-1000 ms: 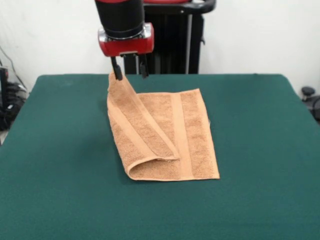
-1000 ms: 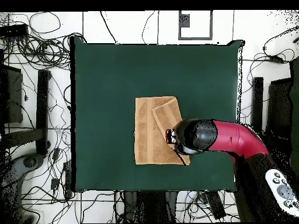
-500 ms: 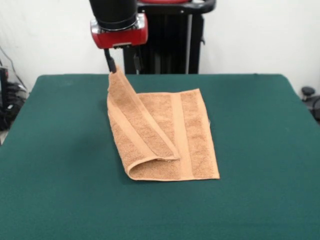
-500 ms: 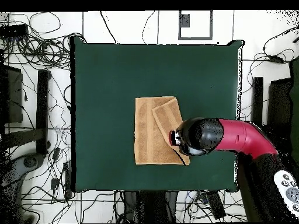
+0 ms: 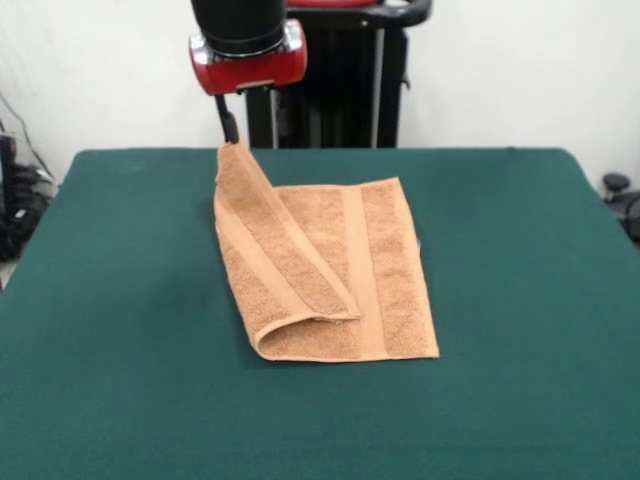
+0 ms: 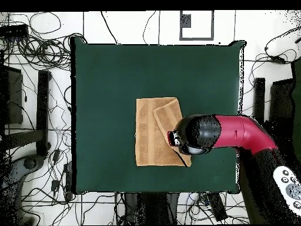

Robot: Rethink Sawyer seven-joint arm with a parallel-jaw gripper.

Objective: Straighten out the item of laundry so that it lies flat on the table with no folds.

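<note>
The fingers point(image 5: 231, 128) are open at the far corner of the towel point(image 5: 330, 275), one dark tip showing at the raised peak and the other clear of the cloth, so the corner is not held yet. The towel lies near the middle of the counter point(image 5: 520, 400), a little toward its far side in the front view; most of it rests flat, but one side is doubled over, and the folded flap climbs from a rounded crease at the near edge up to the lifted corner. A woven band runs along the flap and another along the flat part beside it. The main risk, as I judge it, is that the corner slips out of so slight a pinch once the arm pulls, letting the flap drop back onto the lower layer with the fold unchanged. A pull aimed the wrong way could also drag the whole towel across the felt rather than open it, or roll the crease over into a fresh wrinkle. From overhead, the arm point(image 6: 235, 134) covers the raised corner, so the fingers' place at it cannot be checked there.
</note>
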